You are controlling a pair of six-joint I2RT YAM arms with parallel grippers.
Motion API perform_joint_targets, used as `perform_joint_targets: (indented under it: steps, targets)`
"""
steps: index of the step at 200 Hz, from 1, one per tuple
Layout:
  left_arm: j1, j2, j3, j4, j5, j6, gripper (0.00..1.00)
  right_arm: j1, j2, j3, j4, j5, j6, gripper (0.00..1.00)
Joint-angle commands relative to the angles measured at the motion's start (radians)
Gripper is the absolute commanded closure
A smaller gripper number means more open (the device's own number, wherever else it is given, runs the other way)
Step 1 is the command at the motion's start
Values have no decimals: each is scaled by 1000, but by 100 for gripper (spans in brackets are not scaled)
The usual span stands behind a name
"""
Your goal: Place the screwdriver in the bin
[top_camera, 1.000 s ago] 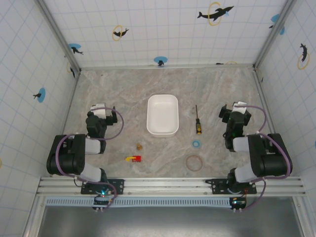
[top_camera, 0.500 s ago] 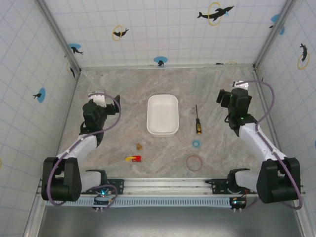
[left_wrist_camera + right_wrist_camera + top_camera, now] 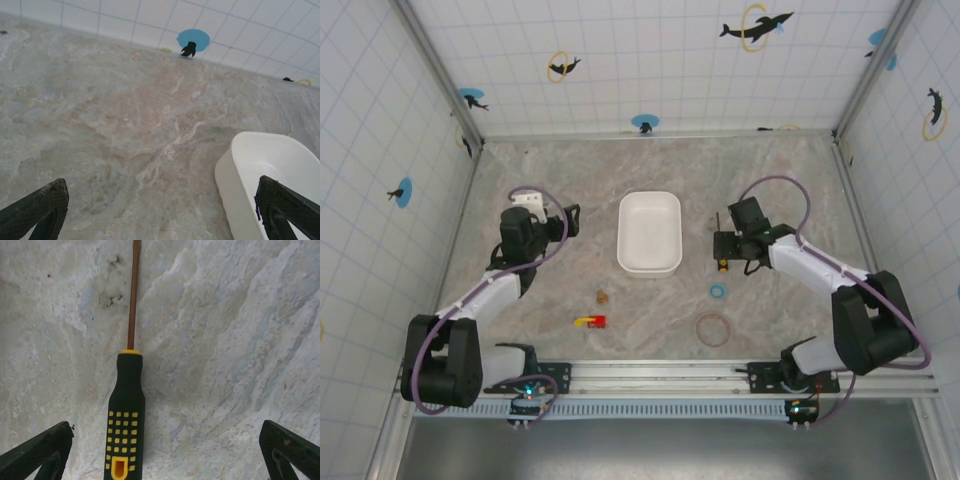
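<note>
Screwdriver lies flat on the table, near the bin on its right side, not yet lifted. Right gripper hangs over the handle with jaws spread wide to either side, evidently lined up to pinch it. Left gripper waits beside the bin, jaws likewise spread.

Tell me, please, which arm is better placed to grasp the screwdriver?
The right. The right gripper hangs over the screwdriver, jaws open with the handle between them. The left gripper, also open, is on the far side of the bin from it.
</note>
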Motion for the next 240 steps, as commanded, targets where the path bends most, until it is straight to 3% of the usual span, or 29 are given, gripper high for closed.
perform_joint_targets:
  steps: [1, 109, 240]
  targets:
    - [-13, -6, -6, -43, 5, -15, 2, 30, 45, 82, -51, -10, 36, 5]
    - [-15, -56, -21, -95, -18, 6, 2, 87, 235, 191, -120, -16, 50, 37]
    - [-15, -67, -14, -139, -33, 45, 2, 85, 315, 212, -134, -31, 34, 58]
